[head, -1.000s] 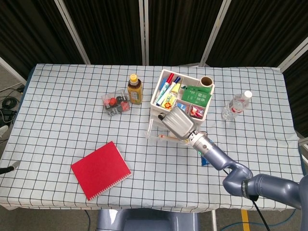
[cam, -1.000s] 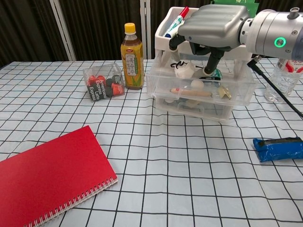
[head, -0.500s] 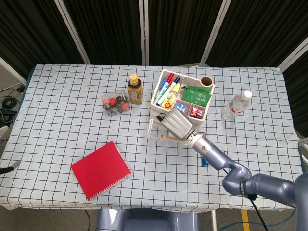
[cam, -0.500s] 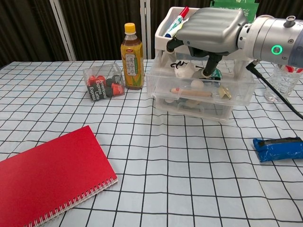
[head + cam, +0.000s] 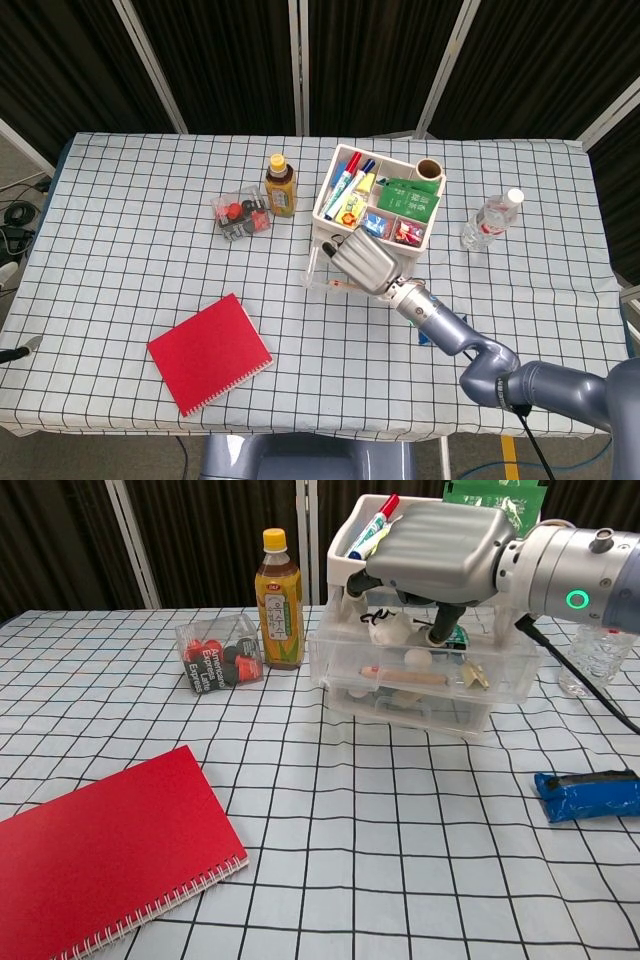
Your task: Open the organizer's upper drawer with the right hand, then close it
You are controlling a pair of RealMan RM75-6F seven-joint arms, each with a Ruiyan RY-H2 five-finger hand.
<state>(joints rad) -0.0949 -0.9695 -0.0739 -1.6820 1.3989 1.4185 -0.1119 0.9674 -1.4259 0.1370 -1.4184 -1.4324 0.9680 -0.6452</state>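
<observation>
The white organizer (image 5: 383, 196) holds markers and green packets in its top compartments. Its clear upper drawer (image 5: 420, 672) stands pulled out toward me, with small items inside; the lower drawer (image 5: 408, 706) is pushed in. My right hand (image 5: 440, 542) hovers over the open drawer with its fingers (image 5: 441, 620) curled downward into it, just behind the front wall. They grip nothing that I can see. From the head view the same right hand (image 5: 363, 262) covers most of the pulled-out drawer (image 5: 322, 281). My left hand just shows at the far left edge of the head view.
A tea bottle (image 5: 278, 600) and a clear box of red and black items (image 5: 218, 652) stand left of the organizer. A red notebook (image 5: 100, 850) lies front left, a blue packet (image 5: 587, 794) front right, and a water bottle (image 5: 492, 220) right of the organizer.
My right hand has shifted a little toward me and to the left above the drawer. The drawer itself stays pulled out by the same amount.
</observation>
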